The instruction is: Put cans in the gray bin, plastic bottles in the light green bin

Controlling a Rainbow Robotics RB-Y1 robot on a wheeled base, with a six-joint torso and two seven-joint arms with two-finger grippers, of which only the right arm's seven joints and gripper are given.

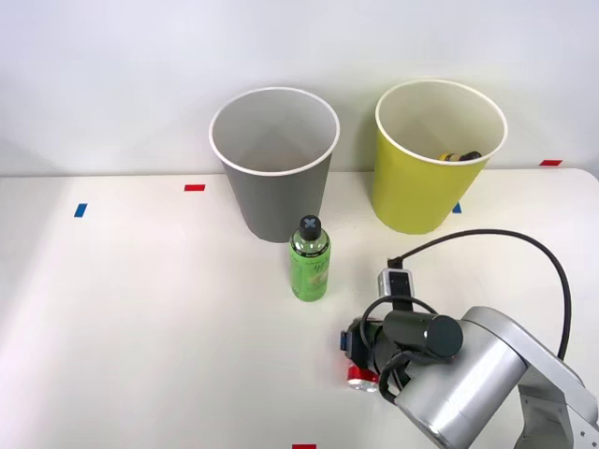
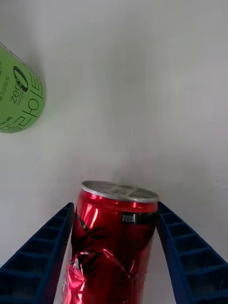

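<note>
Red can [image 2: 116,237] lying on the table [image 1: 140,327] near the bottle [image 1: 309,260], clamped between the right gripper's [image 2: 115,259] blue fingers [image 2: 40,256]; behind the bottle, gray bin [image 1: 273,178] and green bin [image 1: 430,182] holding a dark-capped item [image 1: 460,156]; wrist view reveals the can's dents.

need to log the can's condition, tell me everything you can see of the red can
The red soda can is shiny metal with a silver top end, a small black printed patch near the rim and dark markings down its side. Its lower body looks dented and crumpled. It sits between the two blue ribbed fingers of the right claw, which press against both its sides. In the front view it peeks out beneath the arm, on the white table, nearer than the green bottle.
</note>
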